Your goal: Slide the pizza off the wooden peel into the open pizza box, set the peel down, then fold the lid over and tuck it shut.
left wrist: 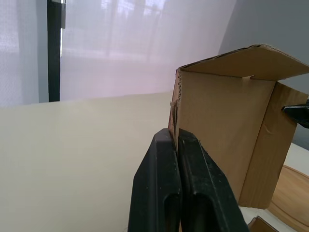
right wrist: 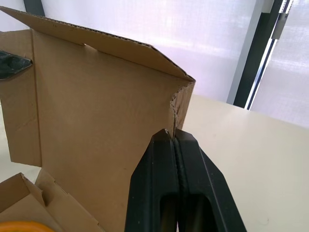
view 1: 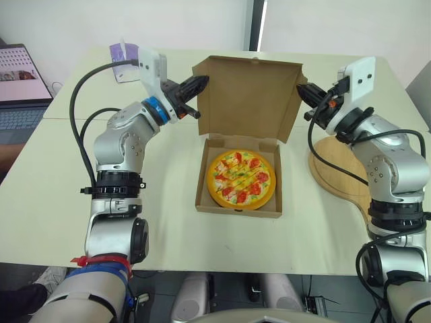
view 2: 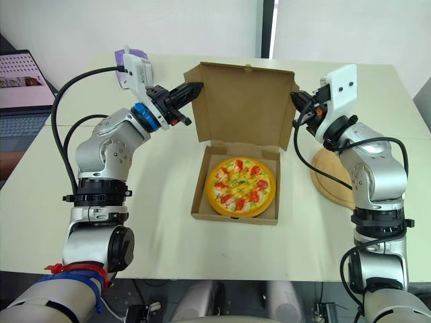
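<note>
Got a round, glossy pizza (view 1: 242, 179) lying flat in the square corrugated-cardboard pizza box (view 1: 201, 192), well below both grippers. Seeing the lid (view 1: 246, 101) upright, with the left gripper (view 1: 201, 82) pinched tight on its left flap edge and the right gripper (view 1: 301, 91) clamped on the right one. Also spotted the smooth round wooden peel (view 1: 337, 168) flat on the table (view 1: 168, 222), under the right arm.

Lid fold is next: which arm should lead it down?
Neither alone: the left gripper and the right gripper have jaws shut on opposite side edges of the lid, so fold with both, probably.
</note>
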You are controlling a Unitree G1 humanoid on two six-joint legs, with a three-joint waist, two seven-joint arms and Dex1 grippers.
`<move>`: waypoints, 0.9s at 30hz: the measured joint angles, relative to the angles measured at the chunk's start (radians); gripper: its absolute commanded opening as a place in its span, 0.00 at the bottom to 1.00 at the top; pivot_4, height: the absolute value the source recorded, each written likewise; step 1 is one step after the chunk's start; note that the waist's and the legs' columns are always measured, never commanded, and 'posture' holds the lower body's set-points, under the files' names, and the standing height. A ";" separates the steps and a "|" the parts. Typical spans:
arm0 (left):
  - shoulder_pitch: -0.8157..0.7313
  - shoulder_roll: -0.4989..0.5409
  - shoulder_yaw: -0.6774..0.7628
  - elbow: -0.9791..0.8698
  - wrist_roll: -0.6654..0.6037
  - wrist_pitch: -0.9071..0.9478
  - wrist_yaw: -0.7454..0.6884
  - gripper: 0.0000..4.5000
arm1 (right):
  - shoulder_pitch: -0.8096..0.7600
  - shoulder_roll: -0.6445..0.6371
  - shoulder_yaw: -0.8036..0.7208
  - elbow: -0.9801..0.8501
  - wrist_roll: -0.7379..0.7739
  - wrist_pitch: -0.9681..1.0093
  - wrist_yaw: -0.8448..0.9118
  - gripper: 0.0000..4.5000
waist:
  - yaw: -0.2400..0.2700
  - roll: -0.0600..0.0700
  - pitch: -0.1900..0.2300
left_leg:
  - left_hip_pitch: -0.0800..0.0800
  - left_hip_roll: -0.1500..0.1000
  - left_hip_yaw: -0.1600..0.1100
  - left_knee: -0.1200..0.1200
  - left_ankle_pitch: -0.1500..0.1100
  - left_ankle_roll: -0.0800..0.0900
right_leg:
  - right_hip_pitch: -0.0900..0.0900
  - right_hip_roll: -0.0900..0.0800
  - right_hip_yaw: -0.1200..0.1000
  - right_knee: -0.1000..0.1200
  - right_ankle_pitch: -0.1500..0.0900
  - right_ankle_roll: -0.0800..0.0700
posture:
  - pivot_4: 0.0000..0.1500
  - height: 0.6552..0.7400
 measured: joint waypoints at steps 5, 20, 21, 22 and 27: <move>0.002 -0.004 -0.001 -0.049 0.000 0.060 0.045 0.00 | -0.011 0.013 0.014 -0.032 -0.007 0.054 -0.045 0.00 | 0.000 0.000 0.000 | 0.000 0.000 0.000 0.001 0.000 0.000 | 0.000 0.000 0.000 0.000 0.000 0.000 | 1.00 1.00; 0.174 -0.082 0.044 -0.427 -0.034 0.267 0.296 0.00 | 0.046 0.060 0.071 -0.204 -0.068 0.118 -0.128 0.00 | 0.001 0.000 0.000 | 0.000 0.000 0.000 0.002 0.000 0.000 | 0.000 0.000 0.001 0.002 0.000 0.000 | 1.00 1.00; 0.193 -0.094 0.050 -0.455 -0.039 0.271 0.318 0.00 | 0.054 0.069 0.073 -0.219 -0.070 0.123 -0.134 0.00 | 0.001 0.000 0.000 | 0.000 0.000 0.000 0.003 0.000 0.000 | 0.000 0.000 0.001 0.002 0.000 0.000 | 1.00 1.00; 0.210 -0.106 0.054 -0.479 -0.042 0.272 0.332 0.00 | 0.062 0.077 0.075 -0.231 -0.071 0.128 -0.143 0.00 | 0.001 0.000 0.000 | 0.000 0.000 0.000 0.003 0.000 0.000 | 0.000 0.000 0.001 0.002 0.000 0.000 | 1.00 1.00; 0.306 -0.160 0.055 -0.608 -0.046 0.265 0.385 0.00 | 0.094 0.109 0.081 -0.276 -0.089 0.130 -0.174 0.00 | 0.000 0.000 0.000 | 0.000 0.000 0.000 0.003 0.000 0.000 | 0.000 0.000 0.001 0.002 0.000 0.000 | 1.00 1.00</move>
